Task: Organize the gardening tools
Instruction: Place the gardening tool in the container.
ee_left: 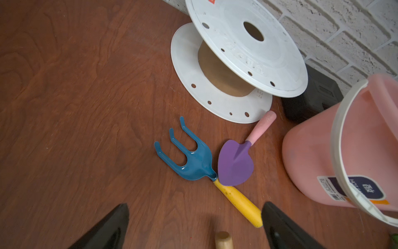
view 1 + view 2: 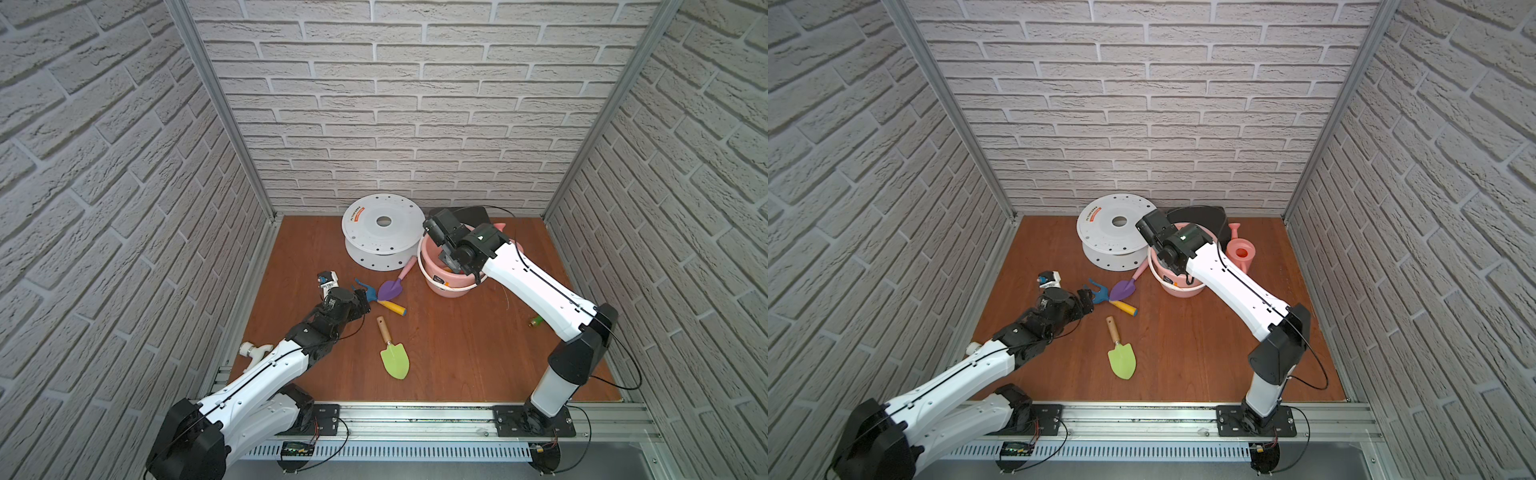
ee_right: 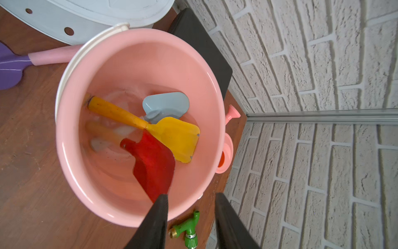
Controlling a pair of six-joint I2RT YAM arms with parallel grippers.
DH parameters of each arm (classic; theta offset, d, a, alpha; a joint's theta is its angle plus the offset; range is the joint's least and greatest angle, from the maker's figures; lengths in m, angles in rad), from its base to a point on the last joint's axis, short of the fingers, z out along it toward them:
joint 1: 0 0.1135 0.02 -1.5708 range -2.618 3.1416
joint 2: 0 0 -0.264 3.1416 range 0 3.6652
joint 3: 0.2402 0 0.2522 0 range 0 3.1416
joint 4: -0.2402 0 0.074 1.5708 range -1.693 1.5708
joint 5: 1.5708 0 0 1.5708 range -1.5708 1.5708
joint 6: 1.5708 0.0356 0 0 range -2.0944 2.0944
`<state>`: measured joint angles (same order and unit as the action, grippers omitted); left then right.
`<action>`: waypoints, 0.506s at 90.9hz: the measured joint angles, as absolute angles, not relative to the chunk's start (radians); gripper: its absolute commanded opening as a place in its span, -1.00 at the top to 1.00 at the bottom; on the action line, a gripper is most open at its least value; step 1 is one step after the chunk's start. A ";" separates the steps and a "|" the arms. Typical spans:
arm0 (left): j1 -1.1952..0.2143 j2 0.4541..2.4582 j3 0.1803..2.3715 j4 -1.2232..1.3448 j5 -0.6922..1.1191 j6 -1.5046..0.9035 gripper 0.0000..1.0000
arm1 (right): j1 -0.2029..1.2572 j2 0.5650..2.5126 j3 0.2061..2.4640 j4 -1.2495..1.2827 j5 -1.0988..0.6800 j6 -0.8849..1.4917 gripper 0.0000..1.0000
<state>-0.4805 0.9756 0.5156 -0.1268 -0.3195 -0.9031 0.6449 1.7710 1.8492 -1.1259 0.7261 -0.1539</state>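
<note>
Blue claw fork (image 1: 193, 166) is lying near the pink bucket (image 1: 312, 155), handle slanting away from the nearer, wide-apart left gripper (image 1: 196, 205).

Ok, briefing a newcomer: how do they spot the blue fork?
Find the white spool by the back wall. In front of it two tools touch on the floor. The blue fork has three curved prongs and a yellow handle; the purple trowel has a pink one.
</note>
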 measured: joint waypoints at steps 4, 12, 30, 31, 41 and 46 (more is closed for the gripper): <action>-0.480 0.986 0.518 -0.128 -0.313 -0.898 -0.97 | 0.645 1.789 1.856 -1.126 0.727 -0.152 -0.03; -0.480 0.999 0.525 -0.129 -0.303 -0.890 -0.97 | 0.645 1.795 1.852 -1.125 0.730 -0.139 -0.07; -0.480 1.003 0.533 -0.126 -0.292 -0.875 -0.97 | 0.645 1.622 1.684 -1.004 0.683 -0.095 -0.36; -0.480 1.003 0.533 -0.127 -0.291 -0.873 -0.97 | 0.645 1.605 1.669 -0.996 0.677 -0.093 -0.37; -0.480 1.010 0.533 -0.123 -0.282 -0.857 -0.89 | 0.643 1.420 1.523 -0.897 0.614 -0.044 -0.67; -0.480 1.023 0.534 -0.120 -0.277 -0.847 -0.84 | 0.643 1.333 1.446 -0.834 0.574 -0.012 -0.97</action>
